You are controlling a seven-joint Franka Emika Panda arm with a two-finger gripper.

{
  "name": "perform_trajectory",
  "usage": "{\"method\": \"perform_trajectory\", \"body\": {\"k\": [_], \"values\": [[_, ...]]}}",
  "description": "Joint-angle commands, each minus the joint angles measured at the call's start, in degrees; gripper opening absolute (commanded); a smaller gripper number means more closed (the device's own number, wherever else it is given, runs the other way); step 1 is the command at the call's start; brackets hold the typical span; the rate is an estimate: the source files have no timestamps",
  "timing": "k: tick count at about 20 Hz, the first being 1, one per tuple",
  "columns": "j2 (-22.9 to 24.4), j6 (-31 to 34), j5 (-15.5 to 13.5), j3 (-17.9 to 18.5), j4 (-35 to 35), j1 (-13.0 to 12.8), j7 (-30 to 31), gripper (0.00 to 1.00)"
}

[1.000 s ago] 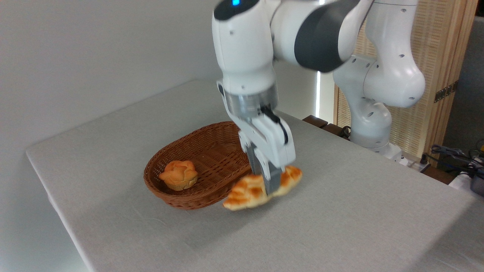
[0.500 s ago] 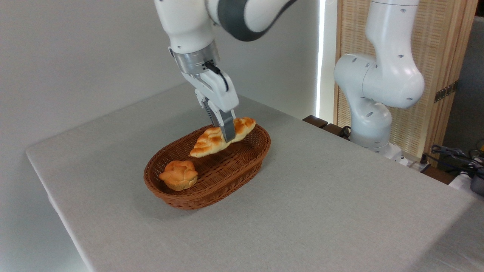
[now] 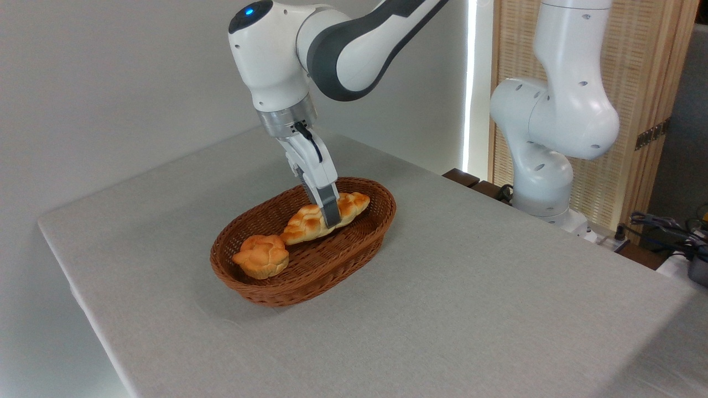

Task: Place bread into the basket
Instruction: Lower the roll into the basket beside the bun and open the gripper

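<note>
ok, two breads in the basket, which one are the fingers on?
The long braided loaf, toward the far end of the basket. The round flower-shaped bun sits free at the near end.

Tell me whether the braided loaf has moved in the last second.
Yes. The loaf went from above the table in front of the basket down and back, now inside it.

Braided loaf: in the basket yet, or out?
In. The braided loaf lies within the basket rim, beside the round bun, with the pincer opening to release it.
</note>
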State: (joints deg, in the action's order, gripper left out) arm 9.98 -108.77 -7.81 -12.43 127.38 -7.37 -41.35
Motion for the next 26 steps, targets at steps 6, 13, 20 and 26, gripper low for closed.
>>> {"method": "perform_trajectory", "body": {"k": [6,13,20,26], "values": [[0.83,-0.39,-0.80,1.00,-0.11,-0.54,-0.22,1.00],[1.44,-0.04,-0.80,1.53,-0.99,-0.54,-0.31,1.00],[1.53,0.05,-0.71,1.88,-2.92,-0.45,-0.31,1.00],[1.36,0.76,-0.27,6.01,-14.34,-0.10,-0.57,1.00]]}}
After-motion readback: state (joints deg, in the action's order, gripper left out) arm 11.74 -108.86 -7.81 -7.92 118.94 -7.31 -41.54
